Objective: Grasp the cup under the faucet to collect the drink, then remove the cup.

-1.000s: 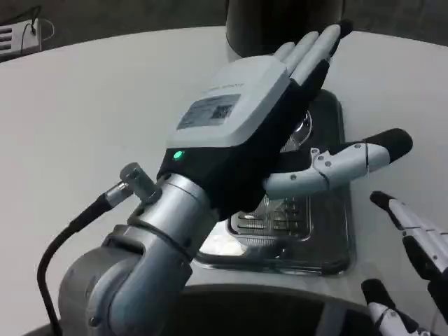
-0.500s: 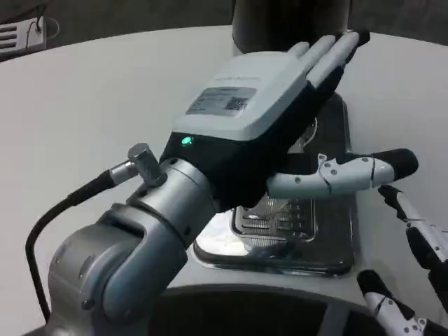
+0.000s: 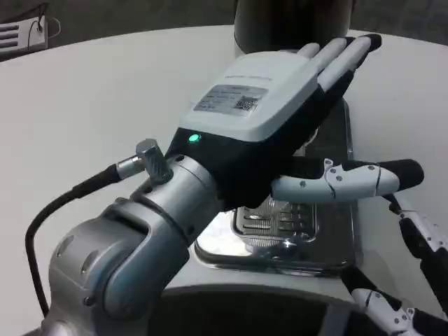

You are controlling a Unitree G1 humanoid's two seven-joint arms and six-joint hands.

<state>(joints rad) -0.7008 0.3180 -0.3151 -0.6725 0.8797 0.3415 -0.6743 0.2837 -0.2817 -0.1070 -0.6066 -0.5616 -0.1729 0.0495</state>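
Right hand [image 3: 413, 280] pokes in at the lower right, fingers apart and holding nothing. Left hand [image 3: 280, 119] fills mid-frame, flat and open, fingers straight, thumb out, above the metal drip tray [image 3: 280, 231] on the white worktop [image 3: 91, 105]. Dark dispenser [image 3: 290, 21] top centre. Can't spot the cup.

- A round white table [image 3: 105, 91] takes up most of the view.
- A white object [image 3: 21, 31] lies at its far-left edge.
- Dark floor [image 3: 140, 14] lies beyond.

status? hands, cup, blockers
Left hand open, flat over drip tray. Right hand open at frame edge. Cup hidden behind left hand. Dispenser behind.
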